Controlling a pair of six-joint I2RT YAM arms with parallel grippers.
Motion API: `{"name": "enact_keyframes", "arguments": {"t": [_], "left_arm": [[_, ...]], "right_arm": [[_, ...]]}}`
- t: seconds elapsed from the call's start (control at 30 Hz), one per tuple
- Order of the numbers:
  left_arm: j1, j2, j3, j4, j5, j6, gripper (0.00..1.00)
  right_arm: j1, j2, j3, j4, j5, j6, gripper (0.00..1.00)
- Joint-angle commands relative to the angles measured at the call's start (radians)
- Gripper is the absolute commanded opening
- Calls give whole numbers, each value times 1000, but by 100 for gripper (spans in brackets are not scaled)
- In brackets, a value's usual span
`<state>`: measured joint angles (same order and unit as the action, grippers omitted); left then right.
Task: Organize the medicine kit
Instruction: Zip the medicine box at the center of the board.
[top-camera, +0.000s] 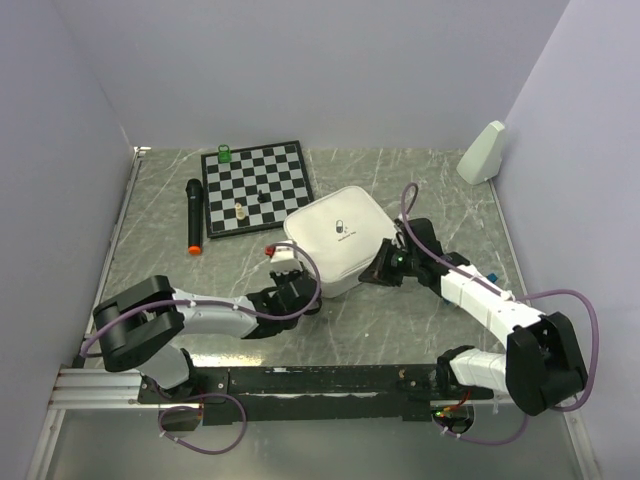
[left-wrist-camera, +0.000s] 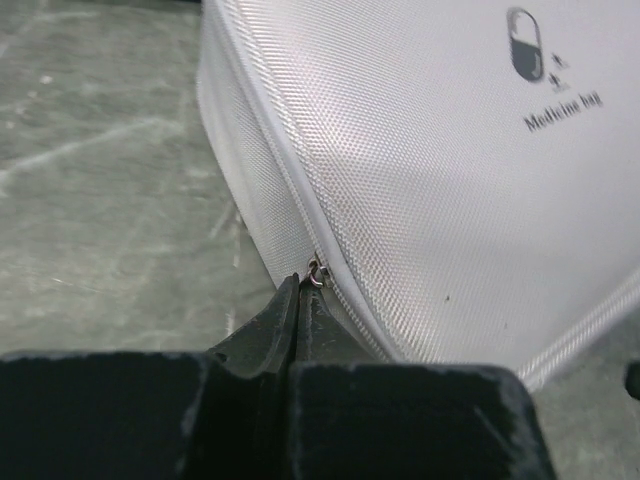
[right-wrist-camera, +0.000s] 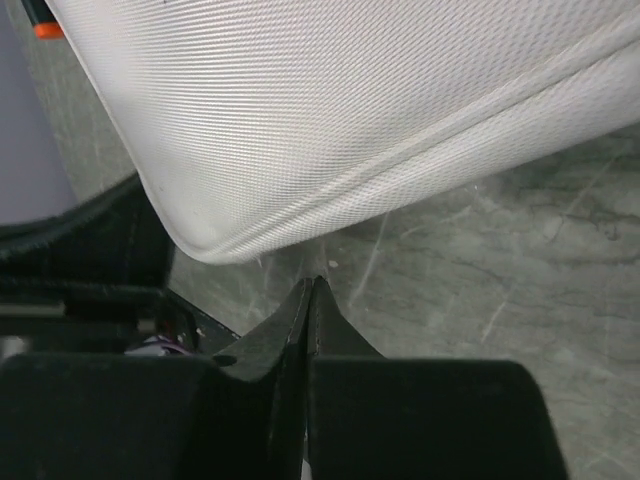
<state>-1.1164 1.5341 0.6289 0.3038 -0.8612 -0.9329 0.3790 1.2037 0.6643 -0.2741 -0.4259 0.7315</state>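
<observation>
1. The white case (top-camera: 338, 240) lies closed near the middle of the tabletop (top-camera: 150, 250).
2. Left pincer (left-wrist-camera: 305, 282): jaws pressed together, tips at the zip pull (left-wrist-camera: 317, 271) on the case's near corner. The zip runs away from it along the seam.
3. Right pincer (right-wrist-camera: 312, 284): closed on nothing, just short of the case's right corner.
4. The left arm is better placed for the zip.

Woven white cloth medicine kit (left-wrist-camera: 430, 230), metal zip pull (left-wrist-camera: 316, 270), smooth matt grey marbled tabletop (left-wrist-camera: 100, 200)
</observation>
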Motion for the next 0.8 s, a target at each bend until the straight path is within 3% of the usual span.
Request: {"name": "enact_keyframes", "arguments": {"t": [0.0, 0.23, 0.37, 0.47, 0.53, 0.77], "left_arm": [[72, -46, -18, -45, -68, 12, 1], [37, -45, -44, 105, 14, 137, 1], [-52, 7, -17, 193, 42, 212, 1], [-95, 69, 31, 218, 76, 226, 1], [-114, 101, 52, 253, 105, 238, 1], [-160, 188, 146, 308, 162, 302, 1]], "right_arm": [[-35, -72, -28, -46, -4, -47, 0], [-48, -154, -75, 10, -74, -64, 2], [-48, -179, -72, -13, -93, -72, 38], [-46, -194, -81, -19, -108, -61, 55], [-46, -205, -89, -14, -120, -49, 61], [-46, -198, -74, -102, -71, -43, 63]]}}
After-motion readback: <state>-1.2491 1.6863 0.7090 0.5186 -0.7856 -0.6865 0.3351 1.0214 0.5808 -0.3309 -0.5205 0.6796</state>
